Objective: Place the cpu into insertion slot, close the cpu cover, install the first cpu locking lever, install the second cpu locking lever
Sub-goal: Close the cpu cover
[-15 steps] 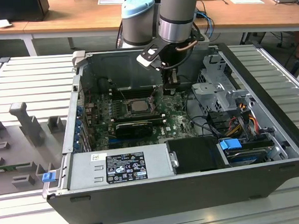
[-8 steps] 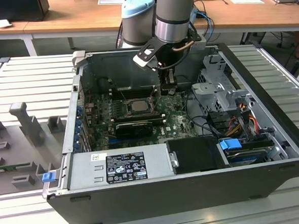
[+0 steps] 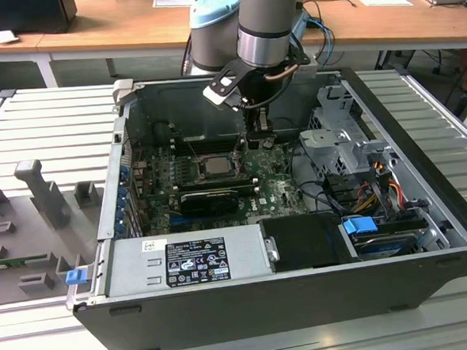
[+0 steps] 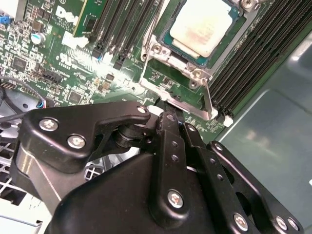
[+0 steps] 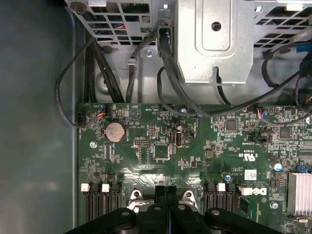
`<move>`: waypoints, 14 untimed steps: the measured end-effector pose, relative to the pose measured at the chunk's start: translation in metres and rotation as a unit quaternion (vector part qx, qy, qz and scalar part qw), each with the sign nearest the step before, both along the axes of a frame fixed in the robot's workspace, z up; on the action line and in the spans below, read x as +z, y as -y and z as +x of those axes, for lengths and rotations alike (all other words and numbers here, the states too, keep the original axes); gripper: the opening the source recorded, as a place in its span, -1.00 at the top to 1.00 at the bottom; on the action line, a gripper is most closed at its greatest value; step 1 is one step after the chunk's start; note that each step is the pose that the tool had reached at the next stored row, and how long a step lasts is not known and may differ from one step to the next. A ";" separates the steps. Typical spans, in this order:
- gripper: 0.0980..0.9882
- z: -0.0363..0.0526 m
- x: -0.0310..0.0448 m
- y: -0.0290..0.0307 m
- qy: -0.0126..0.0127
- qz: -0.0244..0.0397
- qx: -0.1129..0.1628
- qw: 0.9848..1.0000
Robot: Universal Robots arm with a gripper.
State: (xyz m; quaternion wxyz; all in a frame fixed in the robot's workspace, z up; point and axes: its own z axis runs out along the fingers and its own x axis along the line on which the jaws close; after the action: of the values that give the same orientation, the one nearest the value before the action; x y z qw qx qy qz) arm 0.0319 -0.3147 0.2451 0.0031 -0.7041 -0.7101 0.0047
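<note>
In the exterior view, the arm reaches down into an open computer case (image 3: 426,211) lying on its side. The gripper (image 3: 251,136) hangs over the motherboard (image 3: 274,184), just to the exterior view's right of the cpu (image 3: 215,165). The chip lies silver face up in the insertion slot (image 3: 218,177), on the far side of the black graphics card (image 3: 211,198). A grey power supply (image 3: 183,261) fills the near corner on the exterior view's left, and a drive cage (image 3: 338,137) stands on the exterior view's right.

In the second wrist view, the cpu (image 4: 202,24) is seated, with the cpu cover (image 4: 165,29) standing open beside it between rows of memory slots (image 4: 248,58). The gripper (image 4: 178,122) has its black fingers drawn together, tips at the edge of the socket's metal frame. Whether they pinch a lever cannot be told.

In the first wrist view, the fingers (image 5: 161,195) meet along a thin seam above the green board, a coin battery (image 5: 115,131) and black cables (image 5: 97,63) beyond.
</note>
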 end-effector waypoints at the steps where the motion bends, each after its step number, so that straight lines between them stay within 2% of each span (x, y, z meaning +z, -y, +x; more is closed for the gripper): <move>1: 0.98 -0.0014 0.0000 0.0000 0.000 0.000 0.000 1.000; 14: 0.98 -0.0136 0.0000 0.0000 0.000 0.000 0.000 1.000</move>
State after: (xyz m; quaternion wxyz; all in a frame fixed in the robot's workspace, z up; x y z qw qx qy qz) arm 0.0184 -0.3147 0.2451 0.0031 -0.7041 -0.7101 0.0047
